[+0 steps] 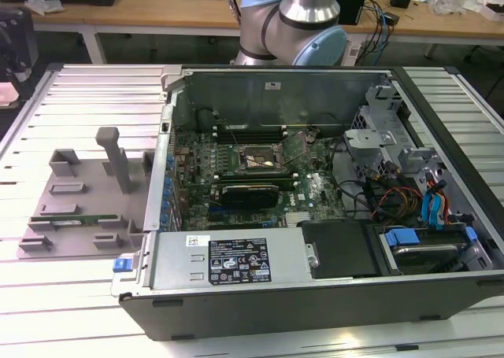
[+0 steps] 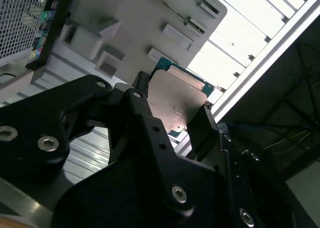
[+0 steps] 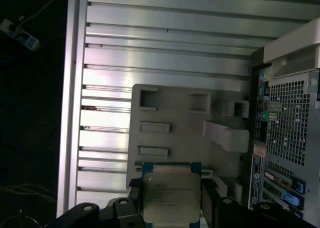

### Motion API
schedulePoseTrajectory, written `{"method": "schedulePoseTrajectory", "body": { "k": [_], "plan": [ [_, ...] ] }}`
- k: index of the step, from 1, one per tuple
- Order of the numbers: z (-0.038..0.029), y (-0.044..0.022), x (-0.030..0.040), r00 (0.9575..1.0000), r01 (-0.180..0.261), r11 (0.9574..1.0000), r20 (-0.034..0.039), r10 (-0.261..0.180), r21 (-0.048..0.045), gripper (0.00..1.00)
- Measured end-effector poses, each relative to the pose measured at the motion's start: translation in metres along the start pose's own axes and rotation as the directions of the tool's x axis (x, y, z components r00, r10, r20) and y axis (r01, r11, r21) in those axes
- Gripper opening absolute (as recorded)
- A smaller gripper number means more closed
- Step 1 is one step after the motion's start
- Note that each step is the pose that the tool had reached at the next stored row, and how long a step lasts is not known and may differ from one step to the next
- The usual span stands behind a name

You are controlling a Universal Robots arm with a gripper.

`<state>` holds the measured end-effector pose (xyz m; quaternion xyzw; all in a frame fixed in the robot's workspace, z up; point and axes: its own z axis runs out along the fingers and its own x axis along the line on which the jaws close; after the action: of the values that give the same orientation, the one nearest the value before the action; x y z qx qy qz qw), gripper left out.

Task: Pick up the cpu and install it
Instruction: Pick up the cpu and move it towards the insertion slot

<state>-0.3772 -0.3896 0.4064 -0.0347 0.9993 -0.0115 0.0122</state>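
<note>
The cpu (image 3: 171, 197) is a flat square chip with a silver-grey metal top and a green rim. It sits between two black fingers (image 3: 134, 194) of my gripper (image 3: 171, 200), which is shut on its opposite edges. In the second wrist view the cpu (image 2: 176, 103) shows tilted, pinched by the gripper (image 2: 172, 110). It hangs well above the grey plastic tray (image 3: 185, 123), over the tray's near edge. The open socket (image 1: 260, 160) lies on the motherboard inside the computer case (image 1: 331, 90).
The grey tray (image 1: 79, 193) with posts lies on the slatted aluminium table (image 1: 94, 98) at the exterior view's left of the case, with a green memory stick (image 1: 79, 218) in it. The case's rear panel (image 3: 287, 133) stands beside the tray. Cables and drive bays (image 1: 417, 193) crowd the case's other end.
</note>
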Motion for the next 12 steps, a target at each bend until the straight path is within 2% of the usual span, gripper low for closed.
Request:
{"method": "schedulePoseTrajectory", "body": {
  "k": [10,12],
  "plan": [
    [0.0005,-0.0013,-0.0195,1.0,0.0,1.0,0.0,0.0,0.0,0.55],
    [0.0007,-0.0018,-0.0264,1.0,0.0,1.0,0.0001,0.0,0.0,0.55]
  ]
}}
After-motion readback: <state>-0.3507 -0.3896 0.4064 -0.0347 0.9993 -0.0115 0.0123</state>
